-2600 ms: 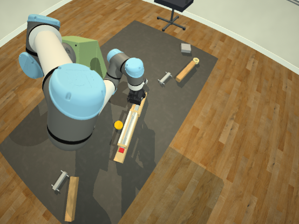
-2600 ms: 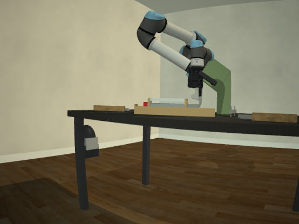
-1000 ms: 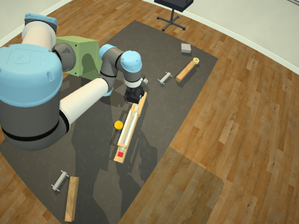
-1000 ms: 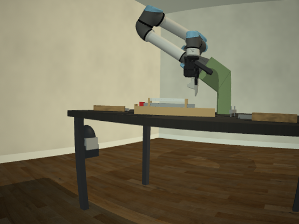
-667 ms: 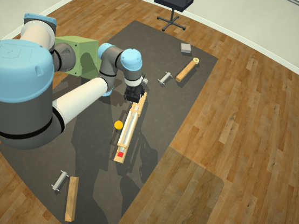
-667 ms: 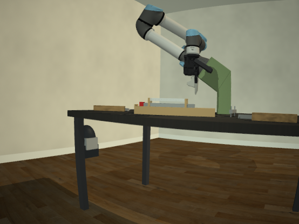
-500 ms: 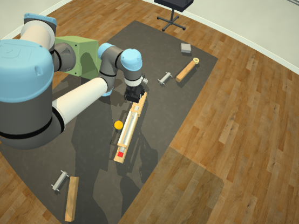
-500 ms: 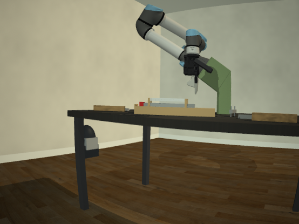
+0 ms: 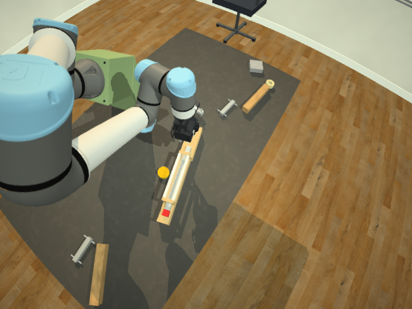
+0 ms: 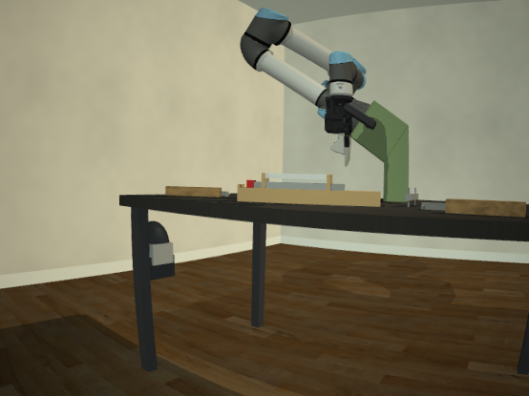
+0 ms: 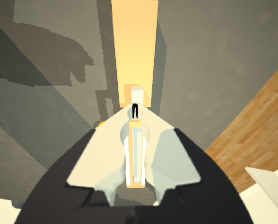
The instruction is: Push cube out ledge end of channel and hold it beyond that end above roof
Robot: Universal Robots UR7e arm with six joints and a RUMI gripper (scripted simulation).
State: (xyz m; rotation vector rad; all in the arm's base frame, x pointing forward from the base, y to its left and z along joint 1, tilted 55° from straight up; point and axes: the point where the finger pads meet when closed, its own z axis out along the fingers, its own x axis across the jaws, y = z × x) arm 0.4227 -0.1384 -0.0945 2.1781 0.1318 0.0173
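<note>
Through the channel (image 9: 173, 179) (image 10: 306, 197) (image 11: 131, 160), rod (image 9: 188, 149) (image 10: 338, 187) (image 11: 137, 93) points cubeward.

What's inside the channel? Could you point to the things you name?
A grey bar (image 9: 181, 175) (image 10: 296, 186) runs through the channel (image 9: 163, 201) (image 10: 329, 183), ends protruding; the red cube (image 9: 166, 213) (image 10: 250, 183) is outside. Any bar parts behind the frame's posts are hidden.

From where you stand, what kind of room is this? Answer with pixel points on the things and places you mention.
Perhaps a robotics lab or workshop: an arm on a green stand (image 9: 123, 64) (image 10: 397, 163), a dark table (image 9: 230, 164) (image 10: 191, 207) with wooden pieces, and an office chair (image 9: 239, 0) nearby.
</note>
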